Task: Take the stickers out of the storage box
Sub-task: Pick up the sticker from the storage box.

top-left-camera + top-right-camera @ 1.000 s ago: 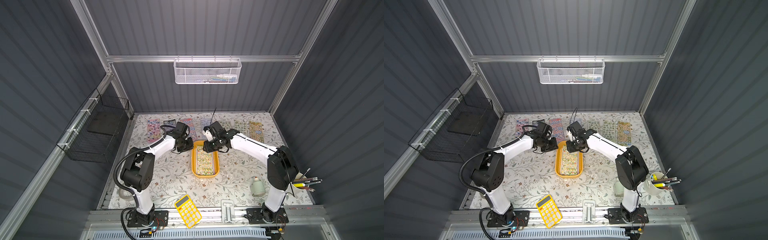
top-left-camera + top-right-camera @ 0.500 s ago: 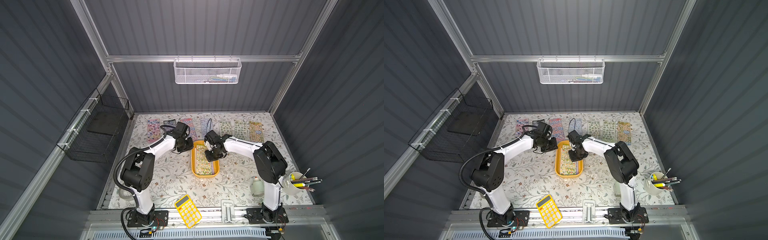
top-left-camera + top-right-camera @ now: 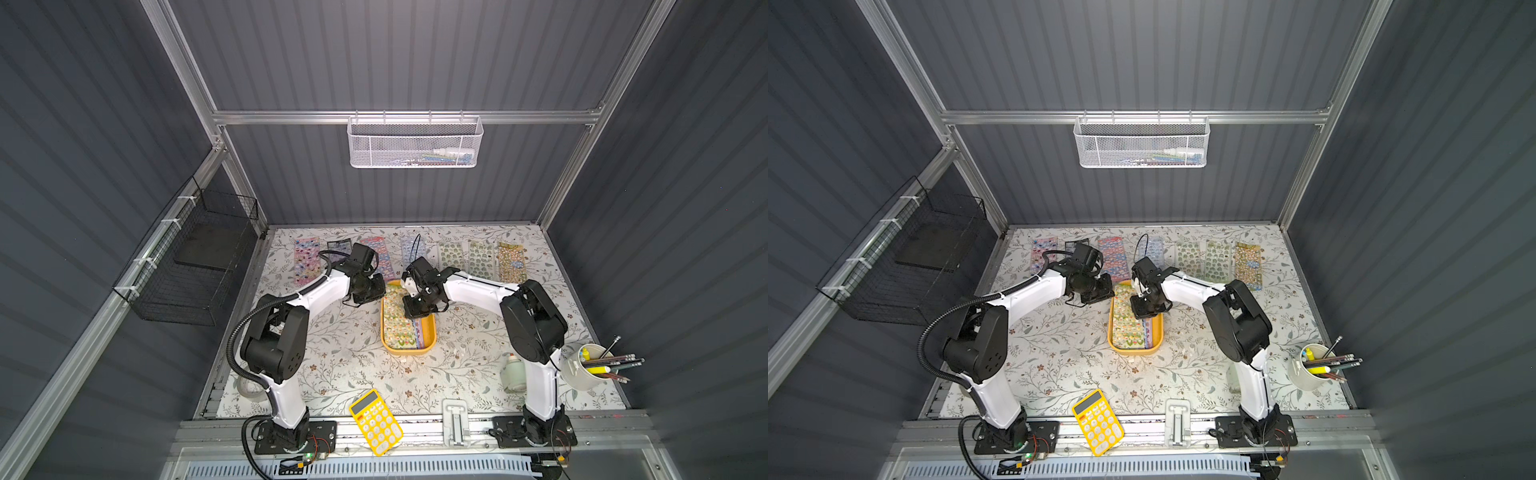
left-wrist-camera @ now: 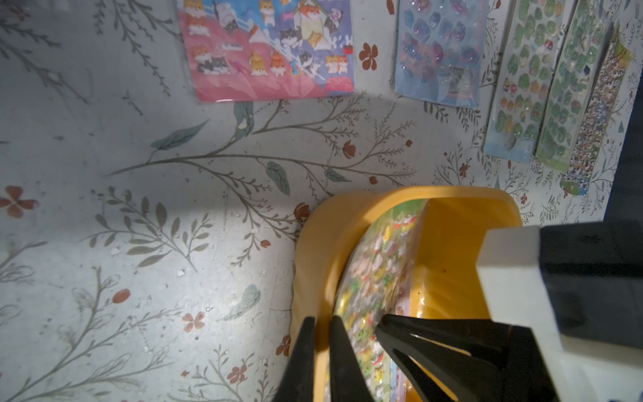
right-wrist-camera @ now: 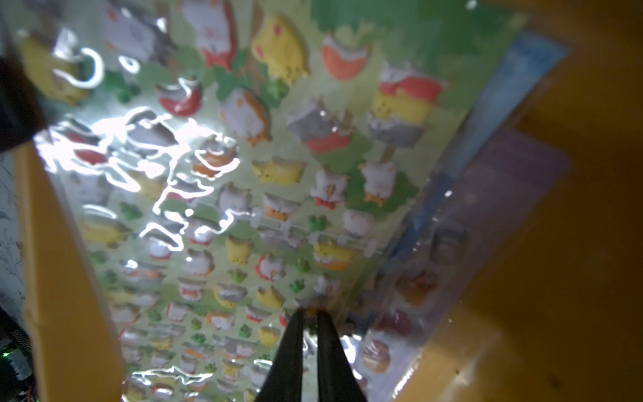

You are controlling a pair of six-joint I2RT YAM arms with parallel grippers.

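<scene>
**Both arms at the yellow box, one sheet pinched**

In the middle of the floral-patterned bench sits the shallow mustard-yellow plastic storage box, its long sides running from 12 to 6 o'clock. Both arms meet at its far end.

The left gripper is at the box's 11 o'clock corner. Its black jaws are clenched on the box wall, one inside and one outside. The right gripper reaches down into the far half of the box, toward 1 o'clock. Its jaws are almost together and nip the edge of a glossy green sticker sheet covered in tiny cartoon animals. A sliver of clear film shows between them.

That sheet does not look flat: it seems to lean up toward the box wall on the 9 o'clock side. Beneath it, toward 3 o'clock, the edges of a blue sheet and a purple sheet show inside the box.

Along the bench's 12 o'clock edge a row of sticker sheets lies flat, side by side. The pink and purple ones are toward 11, a blue one at 12, and the green and yellow ones toward 1. One is partly hidden behind the left arm.

A yellow calculator lies at the 6 o'clock edge. A white cup of pens and pencils stands at 4 o'clock.
</scene>
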